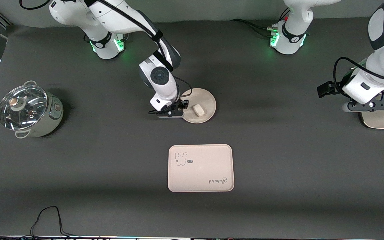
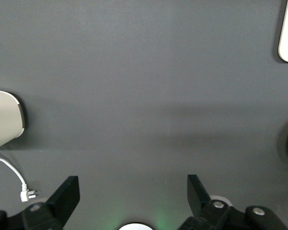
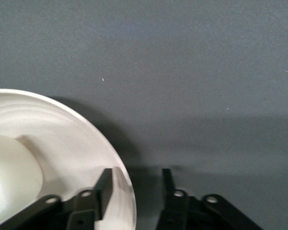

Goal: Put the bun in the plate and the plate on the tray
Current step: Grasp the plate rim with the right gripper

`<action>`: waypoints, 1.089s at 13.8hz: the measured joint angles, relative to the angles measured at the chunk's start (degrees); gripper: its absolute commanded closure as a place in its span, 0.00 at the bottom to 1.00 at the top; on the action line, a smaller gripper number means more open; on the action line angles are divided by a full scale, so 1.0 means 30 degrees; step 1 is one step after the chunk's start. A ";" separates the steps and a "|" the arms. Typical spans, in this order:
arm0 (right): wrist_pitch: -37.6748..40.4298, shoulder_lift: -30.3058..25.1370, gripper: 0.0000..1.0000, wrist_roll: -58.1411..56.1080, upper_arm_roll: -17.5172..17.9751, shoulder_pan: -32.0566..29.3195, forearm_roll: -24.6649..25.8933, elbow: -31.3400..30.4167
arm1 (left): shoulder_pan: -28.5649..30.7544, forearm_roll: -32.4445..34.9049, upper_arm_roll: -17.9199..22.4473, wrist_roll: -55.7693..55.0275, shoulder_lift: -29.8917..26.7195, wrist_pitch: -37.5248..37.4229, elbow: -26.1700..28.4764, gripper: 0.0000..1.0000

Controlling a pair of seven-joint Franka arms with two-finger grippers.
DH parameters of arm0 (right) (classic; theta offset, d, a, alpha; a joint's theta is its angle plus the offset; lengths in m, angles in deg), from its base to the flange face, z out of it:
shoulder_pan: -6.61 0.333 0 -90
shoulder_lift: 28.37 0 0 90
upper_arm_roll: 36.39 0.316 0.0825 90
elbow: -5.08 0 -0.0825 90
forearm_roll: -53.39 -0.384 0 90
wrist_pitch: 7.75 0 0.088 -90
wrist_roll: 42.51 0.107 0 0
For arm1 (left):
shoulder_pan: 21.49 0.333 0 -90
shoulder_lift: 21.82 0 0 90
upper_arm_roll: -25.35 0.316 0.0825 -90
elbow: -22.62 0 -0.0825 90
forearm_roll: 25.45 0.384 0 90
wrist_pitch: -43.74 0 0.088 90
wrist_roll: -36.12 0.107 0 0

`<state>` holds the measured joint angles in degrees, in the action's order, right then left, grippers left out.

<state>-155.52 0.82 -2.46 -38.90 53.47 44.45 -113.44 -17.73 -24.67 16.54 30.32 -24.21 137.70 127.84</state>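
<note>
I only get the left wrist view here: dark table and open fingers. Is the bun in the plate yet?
Observer: Yes. In the front view the bun lies in the plate.
Operator: And is the plate on the tray?
Observer: No. It sits on the table, farther from the front camera than the tray.
Operator: Where is the right gripper?
Observer: The right gripper straddles the plate's rim, open, one finger inside and one outside. The left gripper waits.
</note>
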 measured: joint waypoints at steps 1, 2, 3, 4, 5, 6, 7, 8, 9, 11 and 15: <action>-0.0005 0.0039 0.91 0.0000 0.0001 0.0004 -0.0001 0.0015 | -0.0001 -0.0004 0.0000 0.0000 0.0000 0.0000 0.0000 0.00; -0.0005 0.0044 0.97 0.0000 0.0001 0.0006 -0.0002 0.0031 | -0.0003 -0.0007 0.0000 0.0000 0.0000 0.0000 0.0000 0.00; -0.0011 0.0016 1.00 -0.0013 0.0019 0.0014 -0.0020 0.0079 | -0.0006 -0.0009 0.0000 0.0000 0.0000 0.0000 0.0000 0.00; 0.0001 -0.0038 1.00 -0.0013 0.0021 0.0024 -0.0028 0.0211 | -0.0010 -0.0020 0.0000 0.0000 0.0000 -0.0001 0.0000 0.00; 0.0011 -0.0030 1.00 -0.0013 0.0020 0.0024 -0.0030 0.0320 | -0.0011 -0.0083 0.0000 0.0000 -0.0001 -0.0004 0.0000 0.00; 0.0011 -0.0031 1.00 -0.0013 0.0022 0.0024 -0.0037 0.0395 | -0.0012 -0.0225 0.0000 0.0000 -0.0001 -0.0009 0.0000 0.00; 0.0011 -0.0030 1.00 -0.0013 0.0021 0.0024 -0.0040 0.0472 | -0.0013 -0.0353 0.0000 0.0000 -0.0001 -0.0016 0.0000 0.00; 0.0012 -0.0030 1.00 -0.0014 0.0021 0.0024 -0.0041 0.0548 | -0.0013 -0.0436 0.0001 0.0000 -0.0001 -0.0019 0.0000 0.00; 0.0065 -0.0043 1.00 -0.0017 0.0020 0.0022 -0.0041 0.0639 | -0.0013 -0.0486 0.0003 0.0000 -0.0001 -0.0021 0.0000 0.00; 0.0956 -0.0221 1.00 -0.0073 -0.0001 0.0013 -0.0041 0.1227 | -0.0012 -0.0520 0.0011 -0.0001 -0.0002 -0.0022 0.0000 0.00; 0.4069 -0.1747 1.00 -0.1807 -0.0299 -0.0240 -0.0705 0.2843 | -0.0013 -0.0540 0.0014 -0.0001 -0.0007 -0.0022 0.0000 0.00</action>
<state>-143.32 -4.42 -7.88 -39.79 52.75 42.34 -104.91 -17.77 -26.29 16.58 30.31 -24.23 137.63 127.84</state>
